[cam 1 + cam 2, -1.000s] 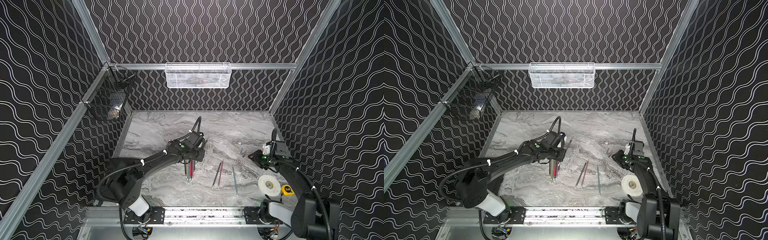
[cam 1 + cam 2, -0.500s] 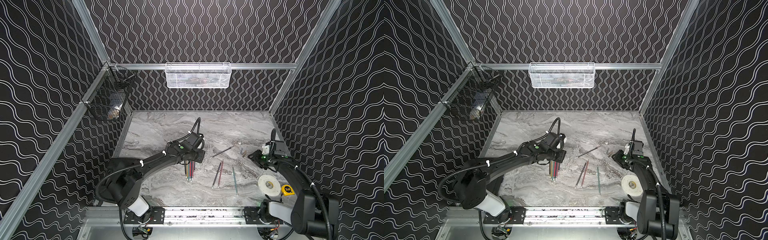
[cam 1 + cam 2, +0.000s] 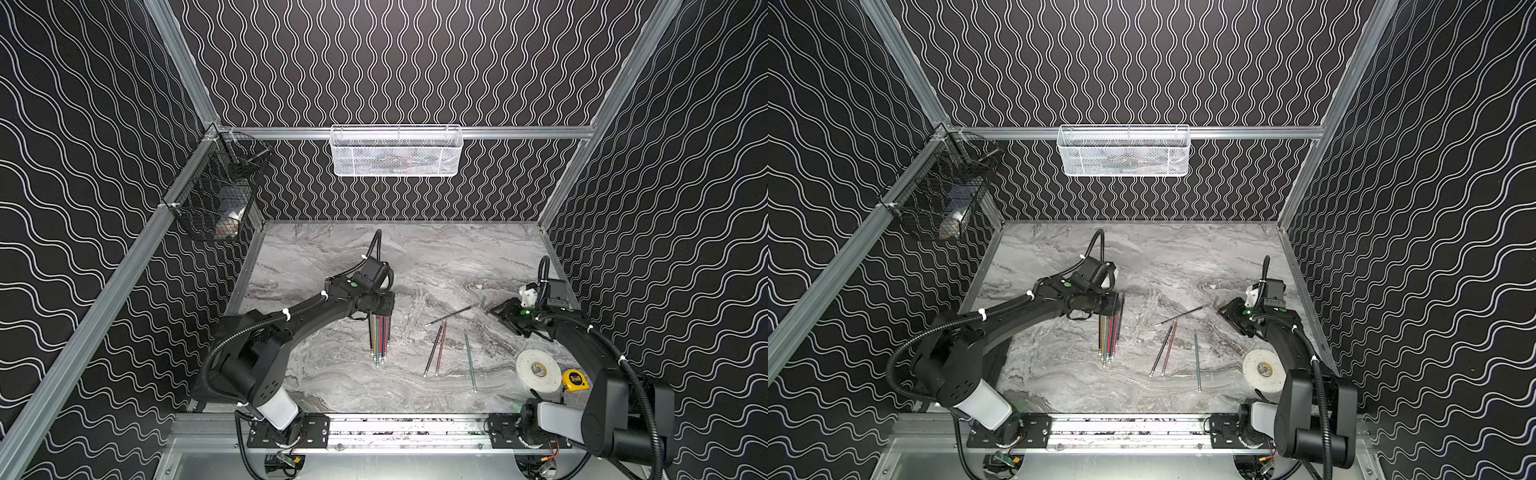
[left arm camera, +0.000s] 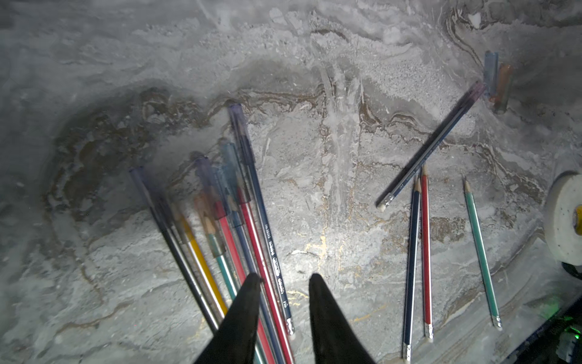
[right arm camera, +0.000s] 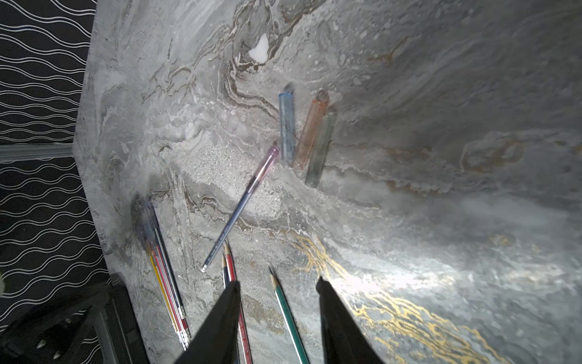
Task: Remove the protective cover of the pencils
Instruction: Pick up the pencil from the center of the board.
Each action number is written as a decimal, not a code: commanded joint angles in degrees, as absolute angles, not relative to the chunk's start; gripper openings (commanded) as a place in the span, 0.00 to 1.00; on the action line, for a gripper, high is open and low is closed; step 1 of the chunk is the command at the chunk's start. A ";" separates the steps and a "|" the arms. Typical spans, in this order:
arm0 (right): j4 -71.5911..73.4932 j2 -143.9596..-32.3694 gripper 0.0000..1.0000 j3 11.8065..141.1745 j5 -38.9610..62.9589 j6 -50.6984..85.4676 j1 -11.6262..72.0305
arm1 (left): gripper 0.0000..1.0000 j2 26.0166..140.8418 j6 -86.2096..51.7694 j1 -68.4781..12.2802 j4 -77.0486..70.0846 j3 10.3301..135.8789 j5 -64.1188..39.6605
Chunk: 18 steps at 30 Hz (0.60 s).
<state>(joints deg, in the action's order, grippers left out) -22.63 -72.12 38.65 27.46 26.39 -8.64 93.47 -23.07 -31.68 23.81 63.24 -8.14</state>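
In both top views I see one grey marbled counter (image 3: pixel 436 257) inside a black booth with wavy white lines. My left arm (image 3: pixel 316 307) reaches to the middle, and its jaws point down over the far end of one bundle of pencils (image 3: pixel 379 336). To the bundle's right lie four single pencils. One is a capped dark pencil (image 3: pixel 451 314) lying on a slant. A bare dark pencil (image 3: pixel 432 351) and a bare red pencil (image 3: pixel 440 349) lie just beside each other. A bare green pencil (image 3: pixel 469 355) lies apart. My right arm (image 3: pixel 582 332) sits by the right wall. One white tape roll (image 3: pixel 538 370) and one yellow tape measure (image 3: pixel 575 380) lie near it. Two baskets hang on the rails, one white basket (image 3: pixel 395 151) and one black basket (image 3: pixel 216 195).

Left wrist view: the left jaws stand parted and grip nothing. The bundle (image 4: pixel 239 239) fans out from beneath them. I count about seven pencils in it: black, yellow, green, red, blue, red and navy. Their capped ends are blurred, so the count is unsure.

Right wrist view: the right jaws stand parted and empty above the counter, with the tip of the green pencil (image 5: pixel 283 302) showing between them. Three loose caps lie side by side near the capped pencil's (image 5: pixel 239 208) violet cap: one blue cap (image 5: pixel 287 126), one orange cap (image 5: pixel 310 135) and one grey-green cap (image 5: pixel 321 148).
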 commanded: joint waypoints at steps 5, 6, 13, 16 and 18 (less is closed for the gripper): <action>-22.21 -73.91 0.42 39.59 33.25 28.40 -8.46 | 0.33 96.29 -19.89 -34.77 21.54 67.44 -18.05; -21.82 -74.81 0.42 39.63 35.10 29.05 -8.36 | 0.34 96.70 -18.20 -35.72 22.03 68.66 -17.66; -19.66 -80.49 0.41 39.89 40.27 31.34 -6.71 | 0.35 102.80 -7.87 -37.30 26.17 75.81 -22.40; -20.72 -78.84 0.42 40.32 39.61 31.17 -6.41 | 0.39 107.20 -0.72 -39.01 32.57 82.03 -22.33; -22.18 -77.48 0.42 40.69 38.76 30.52 -6.42 | 0.44 109.67 3.74 -40.72 36.26 85.71 -18.96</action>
